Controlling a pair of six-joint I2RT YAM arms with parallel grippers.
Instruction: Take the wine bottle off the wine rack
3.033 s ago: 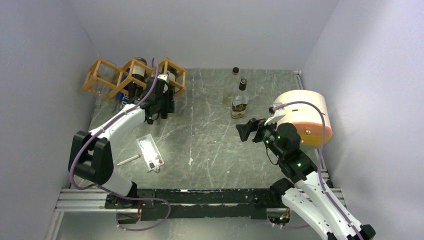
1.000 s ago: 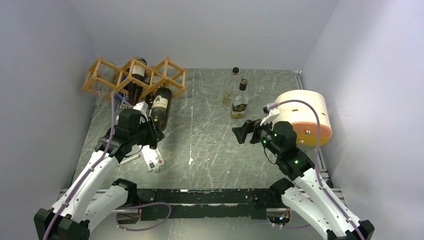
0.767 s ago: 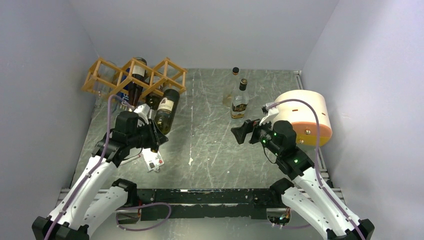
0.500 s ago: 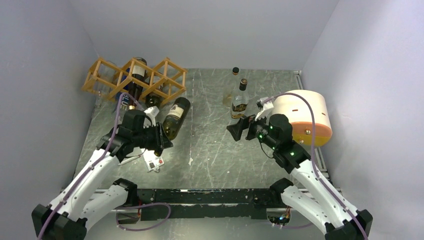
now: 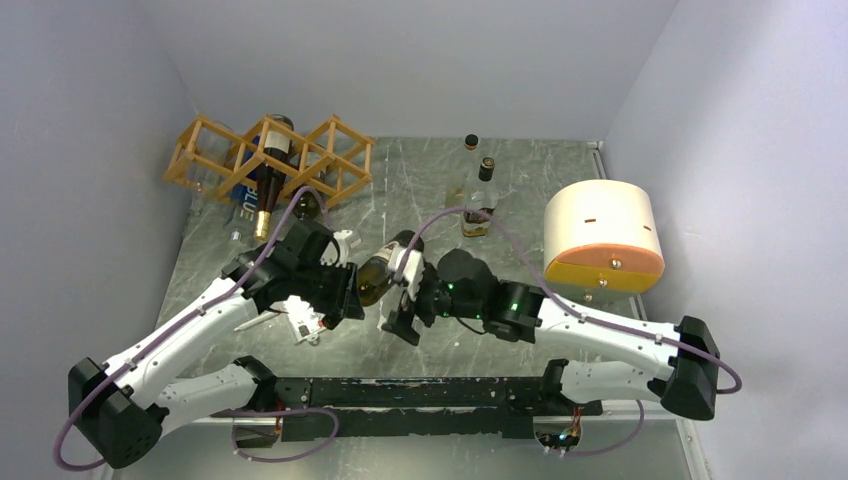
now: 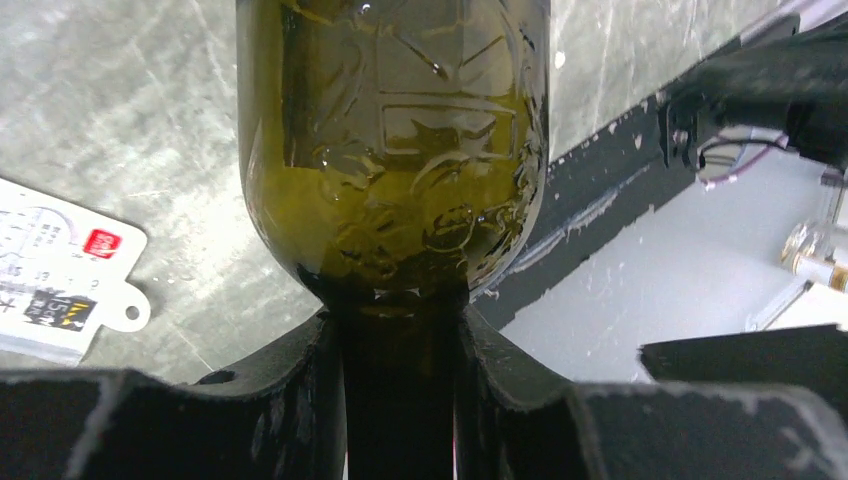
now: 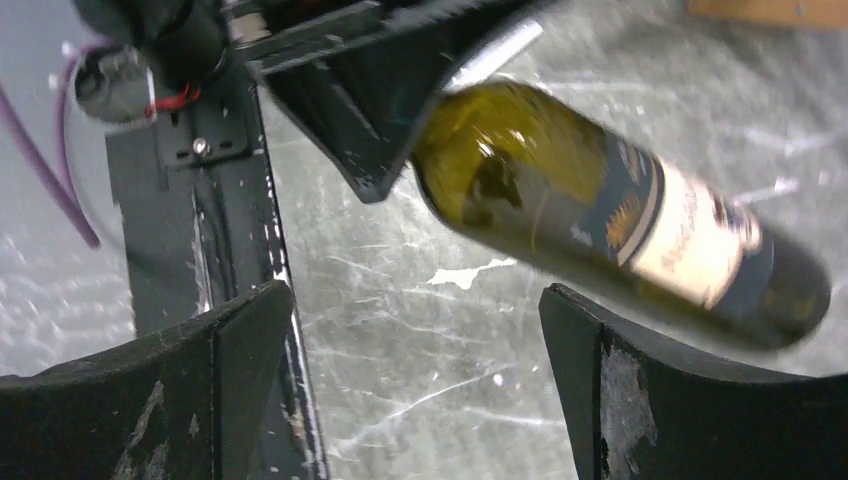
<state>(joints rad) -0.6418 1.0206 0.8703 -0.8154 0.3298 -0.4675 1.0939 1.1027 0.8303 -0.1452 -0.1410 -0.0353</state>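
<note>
The wine bottle [image 5: 383,272], dark green glass with a cream label, hangs level above the middle of the table, clear of the orange-brown wine rack [image 5: 330,158] at the back left. My left gripper [image 5: 350,292] is shut on its neck. In the left wrist view the neck fills the space at my left gripper [image 6: 396,335], with the bottle's shoulder [image 6: 392,150] beyond. My right gripper [image 5: 405,298] stands open close to the bottle's body. In the right wrist view the bottle [image 7: 620,210] lies just beyond my right gripper [image 7: 415,365], with nothing between the fingers [image 7: 240,350].
Several more bottles stay in the rack. A labelled bottle [image 5: 480,205] stands at the back centre with a small one [image 5: 471,142] behind. A cream and orange cylinder [image 5: 600,235] lies right. A white card [image 5: 305,322] lies under my left arm. A black rail [image 5: 400,390] runs along the near edge.
My left arm has carried the bottle away from the rack, to the right and nearer. My right arm has swung left from beside the cylinder to the bottle, jaws still open.
</note>
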